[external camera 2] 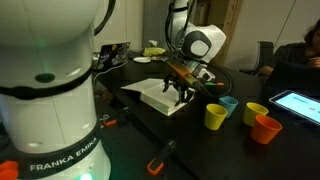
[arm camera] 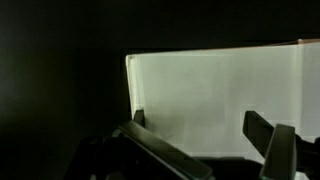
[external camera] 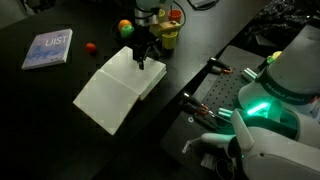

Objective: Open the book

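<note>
Item: pincer (arm camera: 200,120), jaws spread wide and holding nothing, poised just over the book (external camera: 118,88), which lies white-paged on the dark desk (external camera: 40,110); opening apparently done, next likely a clean lift clear of the pages; beyond, thin blue book (external camera: 47,48).

The black table (external camera: 40,100) carries the book (external camera: 115,90), lying open with white pages up, a thin blue book (external camera: 48,48), a small red ball (external camera: 90,47) and a yellow cup (external camera 2: 216,116).
</note>
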Tool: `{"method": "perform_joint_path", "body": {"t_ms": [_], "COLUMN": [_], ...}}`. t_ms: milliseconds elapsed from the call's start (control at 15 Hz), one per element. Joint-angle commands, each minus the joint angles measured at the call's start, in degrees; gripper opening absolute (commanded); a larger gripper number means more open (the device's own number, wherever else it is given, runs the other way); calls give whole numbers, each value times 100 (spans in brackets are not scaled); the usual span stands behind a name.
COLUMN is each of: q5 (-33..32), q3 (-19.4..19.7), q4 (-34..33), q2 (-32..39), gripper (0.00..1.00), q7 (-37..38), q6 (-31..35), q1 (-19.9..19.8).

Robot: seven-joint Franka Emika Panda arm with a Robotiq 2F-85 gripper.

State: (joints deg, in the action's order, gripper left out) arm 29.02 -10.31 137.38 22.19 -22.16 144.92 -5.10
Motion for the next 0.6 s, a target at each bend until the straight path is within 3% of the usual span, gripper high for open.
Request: {"method": "perform_joint_path", "body": {"t_ms": [0, 533], "q5": [46, -194], "q3": [-122, -74], "q4": [-191, -252], "q2": [-144, -241], "gripper": [100, 100], "q7": [186, 355], "q6": [-209, -195], "q1": [1, 138]}}
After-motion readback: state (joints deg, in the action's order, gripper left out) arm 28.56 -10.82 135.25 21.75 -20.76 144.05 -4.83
